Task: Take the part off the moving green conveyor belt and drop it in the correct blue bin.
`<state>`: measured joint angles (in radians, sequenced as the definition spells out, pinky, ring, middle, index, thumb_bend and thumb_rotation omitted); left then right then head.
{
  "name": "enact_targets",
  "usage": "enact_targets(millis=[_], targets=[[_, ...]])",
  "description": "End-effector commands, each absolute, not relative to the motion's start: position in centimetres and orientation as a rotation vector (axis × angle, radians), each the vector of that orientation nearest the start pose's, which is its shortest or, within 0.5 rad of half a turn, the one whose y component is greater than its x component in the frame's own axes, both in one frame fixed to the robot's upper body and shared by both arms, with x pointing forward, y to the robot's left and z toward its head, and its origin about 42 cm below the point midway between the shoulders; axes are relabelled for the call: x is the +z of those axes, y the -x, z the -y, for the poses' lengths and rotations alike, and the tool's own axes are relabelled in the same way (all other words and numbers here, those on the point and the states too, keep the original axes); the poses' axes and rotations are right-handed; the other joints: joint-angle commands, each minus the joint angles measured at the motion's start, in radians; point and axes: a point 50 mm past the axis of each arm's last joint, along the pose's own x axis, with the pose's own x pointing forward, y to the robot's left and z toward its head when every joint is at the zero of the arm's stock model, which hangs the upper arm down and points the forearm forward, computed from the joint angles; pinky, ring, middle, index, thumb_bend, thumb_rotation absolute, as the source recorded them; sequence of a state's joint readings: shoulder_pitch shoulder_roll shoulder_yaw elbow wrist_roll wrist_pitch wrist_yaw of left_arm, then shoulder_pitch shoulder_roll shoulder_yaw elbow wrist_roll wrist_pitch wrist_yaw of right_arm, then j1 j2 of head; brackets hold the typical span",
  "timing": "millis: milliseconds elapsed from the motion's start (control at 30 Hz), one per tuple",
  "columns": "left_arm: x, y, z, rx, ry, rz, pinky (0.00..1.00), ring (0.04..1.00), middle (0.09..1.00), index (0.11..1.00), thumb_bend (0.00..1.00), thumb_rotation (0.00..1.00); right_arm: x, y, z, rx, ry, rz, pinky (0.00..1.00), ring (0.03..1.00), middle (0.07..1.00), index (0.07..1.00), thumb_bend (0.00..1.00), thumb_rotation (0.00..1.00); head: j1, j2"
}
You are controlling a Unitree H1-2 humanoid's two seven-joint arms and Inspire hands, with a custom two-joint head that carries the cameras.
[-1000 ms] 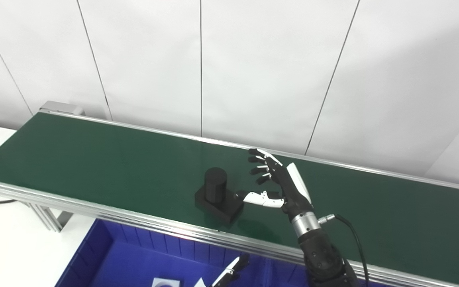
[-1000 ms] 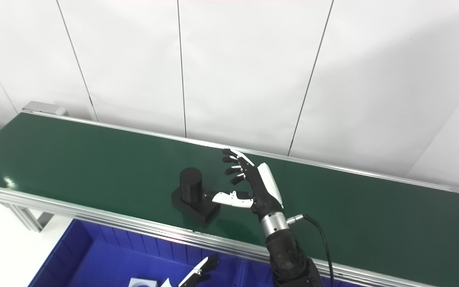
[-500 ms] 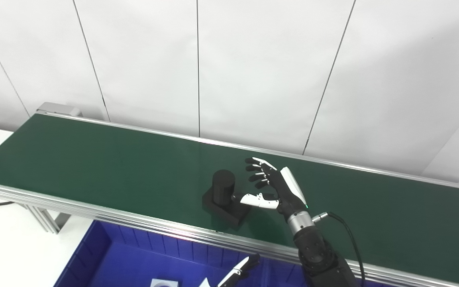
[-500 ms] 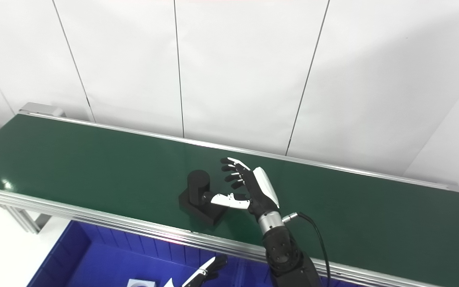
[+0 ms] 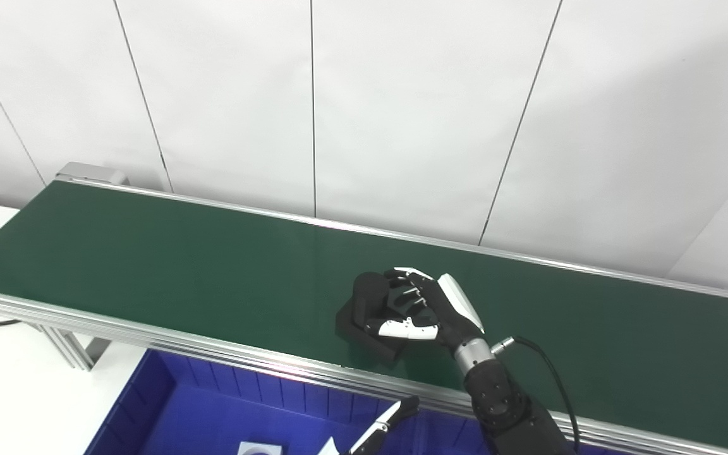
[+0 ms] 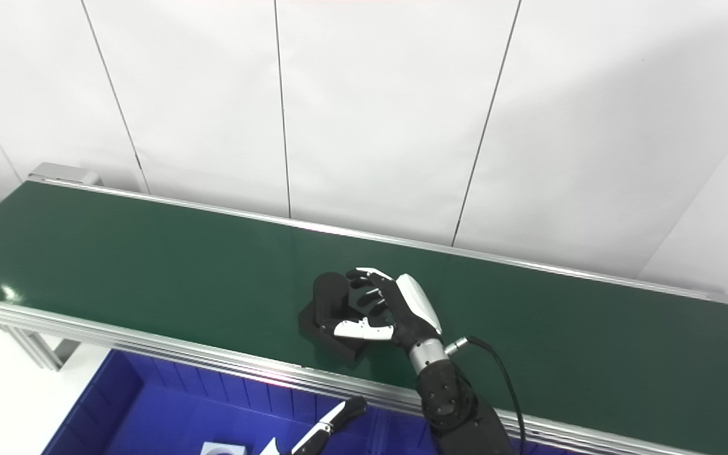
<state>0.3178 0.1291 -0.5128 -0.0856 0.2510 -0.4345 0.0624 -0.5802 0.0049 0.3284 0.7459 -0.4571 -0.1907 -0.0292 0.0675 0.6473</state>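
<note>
Green conveyor belt (image 5: pixel 149 253) carries the black part (image 5: pixel 367 309), not yet lifted. Blue bin (image 5: pixel 212 411) waits just beside the near rail. Right hand (image 5: pixel 424 306) curls around the part's cylinder; left hand (image 5: pixel 380 426), above the bin, cannot be read.

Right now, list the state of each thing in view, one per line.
part: upright on the belt, not yet gripped
right hand: closing on the part
left hand: low over the bin, mostly cut off
belt: carrying only the part
bin: below the belt, a white item inside
</note>
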Motion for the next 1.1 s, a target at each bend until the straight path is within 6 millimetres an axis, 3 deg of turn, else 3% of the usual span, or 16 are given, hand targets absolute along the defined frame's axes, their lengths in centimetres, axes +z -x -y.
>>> enact_targets(millis=[0, 133, 433, 533, 567, 633, 733, 867, 1067], targets=[[8.6, -14.1, -12.1, -0.456, -0.135, 0.300, 0.97, 0.962, 0.948, 0.964, 0.85, 0.80, 12.9, -44.2, 7.0, 0.478, 0.648, 0.223, 0.50, 0.620, 0.765, 0.762, 0.94, 0.55, 0.003, 0.001], [8.8, -14.1, -11.9, -0.454, -0.129, 0.308, 0.98, 0.959, 0.944, 0.965, 0.85, 0.80, 12.8, -44.0, 6.5, 0.482, 0.703, 0.222, 0.49, 0.608, 0.753, 0.744, 0.90, 0.49, 0.008, 0.003], [9.1, -13.9, -11.9, -0.457, -0.116, 0.311, 1.00, 0.960, 0.943, 0.968, 0.85, 0.80, 12.3, -43.3, 5.4, 0.429, 0.786, 0.207, 0.36, 0.449, 0.580, 0.630, 0.80, 0.37, 0.006, 0.004], [9.1, -13.9, -12.0, -0.458, -0.117, 0.312, 1.00, 0.960, 0.944, 0.971, 0.84, 0.80, 12.5, -43.3, 5.0, 0.384, 0.801, 0.221, 0.37, 0.460, 0.562, 0.594, 0.74, 0.26, 0.005, 0.005], [9.1, -13.9, -12.0, -0.457, -0.118, 0.312, 0.98, 0.958, 0.945, 0.973, 0.84, 0.80, 12.6, -43.2, 4.9, 0.370, 0.804, 0.227, 0.27, 0.339, 0.508, 0.530, 0.61, 0.10, 0.004, 0.005], [9.1, -13.9, -12.0, -0.456, -0.121, 0.313, 0.99, 0.957, 0.944, 0.973, 0.84, 0.80, 12.7, -43.2, 4.7, 0.350, 0.809, 0.230, 0.22, 0.273, 0.481, 0.497, 0.55, 0.03, 0.002, 0.005], [9.0, -14.0, -12.1, -0.458, -0.118, 0.309, 0.99, 0.962, 0.947, 0.975, 0.84, 0.79, 12.9, -43.2, 4.9, 0.338, 0.808, 0.223, 0.24, 0.297, 0.427, 0.512, 0.52, 0.00, -0.002, 0.003], [8.9, -14.1, -12.1, -0.456, -0.124, 0.306, 0.98, 0.961, 0.945, 0.975, 0.85, 0.80, 12.9, -43.2, 5.2, 0.327, 0.807, 0.232, 0.29, 0.356, 0.465, 0.554, 0.51, 0.00, -0.008, 0.002], [8.7, -14.2, -12.1, -0.457, -0.135, 0.305, 1.00, 0.963, 0.943, 0.977, 0.84, 0.80, 13.0, -43.2, 5.9, 0.320, 0.805, 0.243, 0.30, 0.362, 0.468, 0.552, 0.51, 0.00, -0.021, 0.001]])
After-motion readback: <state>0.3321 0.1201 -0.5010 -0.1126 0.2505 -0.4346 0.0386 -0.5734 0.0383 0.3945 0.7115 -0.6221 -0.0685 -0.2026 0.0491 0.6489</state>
